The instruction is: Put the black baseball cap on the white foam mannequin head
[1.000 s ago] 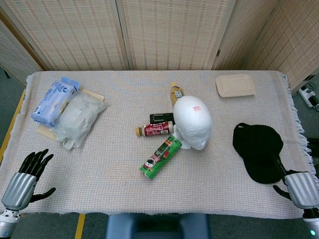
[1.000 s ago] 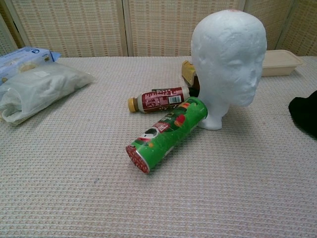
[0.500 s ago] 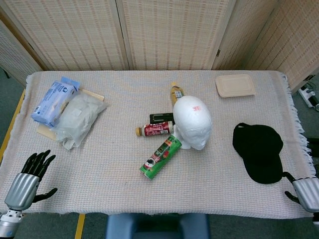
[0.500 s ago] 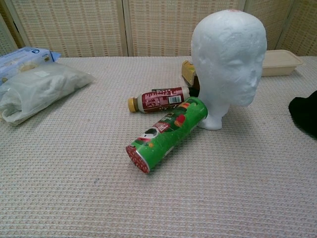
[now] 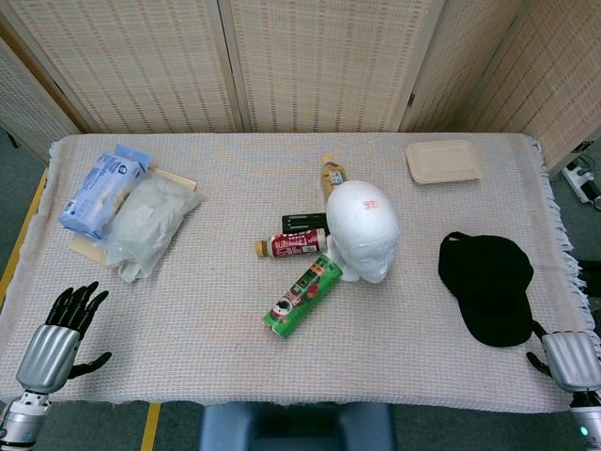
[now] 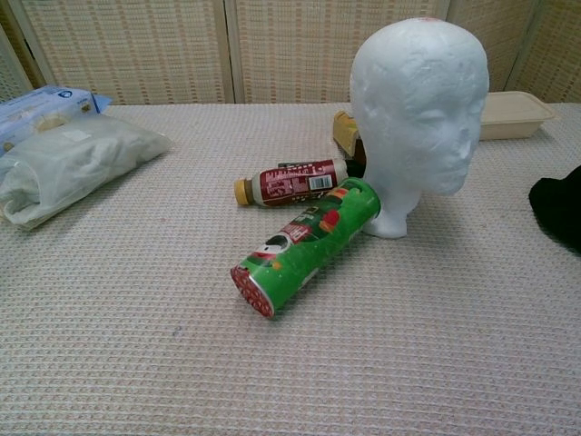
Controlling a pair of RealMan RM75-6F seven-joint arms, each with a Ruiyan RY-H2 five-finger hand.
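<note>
Cap (image 5: 490, 287) lies flat, right of head (image 5: 363, 230). Left robot hand (image 5: 58, 335) spread, empty; right robot hand (image 5: 566, 358) lower right, state unclear.

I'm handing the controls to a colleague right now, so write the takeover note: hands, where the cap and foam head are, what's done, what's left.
Left hand: at the near left table edge, fingers spread, holding nothing.
Right hand: at the near right corner, mostly in frame; fingers not readable, not on the cap.
Black baseball cap: flat on the table, right of the white foam mannequin head.
Head: upright mid-table, bare, a green can lying against its base.
Done: nothing. Left: pick up the cap, seat it on the head.
</note>
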